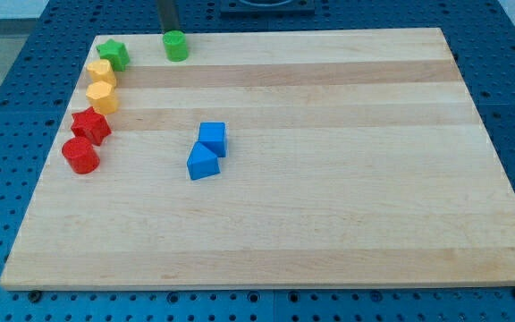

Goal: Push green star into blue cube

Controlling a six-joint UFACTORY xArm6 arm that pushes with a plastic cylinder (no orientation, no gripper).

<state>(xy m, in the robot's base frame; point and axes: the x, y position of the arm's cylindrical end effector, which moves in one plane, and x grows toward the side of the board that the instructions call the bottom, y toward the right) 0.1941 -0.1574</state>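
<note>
Green star (113,55) sits in the board's top-left corner, at the head of a line of blocks running down the left edge: a yellow block (102,73) touching it just below, another yellow block (102,96), then a red star (90,126) and a red cylinder (80,155). The blue cube (212,138) lies well apart from it, toward the middle of the board (347,179), with a blue wedge-like block (203,163) touching its lower-left side.

The rod comes down at the view's top, and its end, my tip (170,32), seems to stand right behind a green cylinder (176,46), which hides exactly where it meets the wood. There are no jaws on this arm, so nothing is spread or pinched; it only pushes.

From where I stand, the tip is on the wrong side for the job. The cube is down and to the right of the star, so the tip would want to travel round to the star's upper-left, near the board's corner, without nudging the cylinder on the way. Then a steady push along the line from star to cube looks best. The upper yellow block sits tight against the star and could get dragged along, and a star tends to spin off a rod, so small corrections in heading are likely needed. Arriving on the cube's upper-left face would avoid the blue wedge.
</note>
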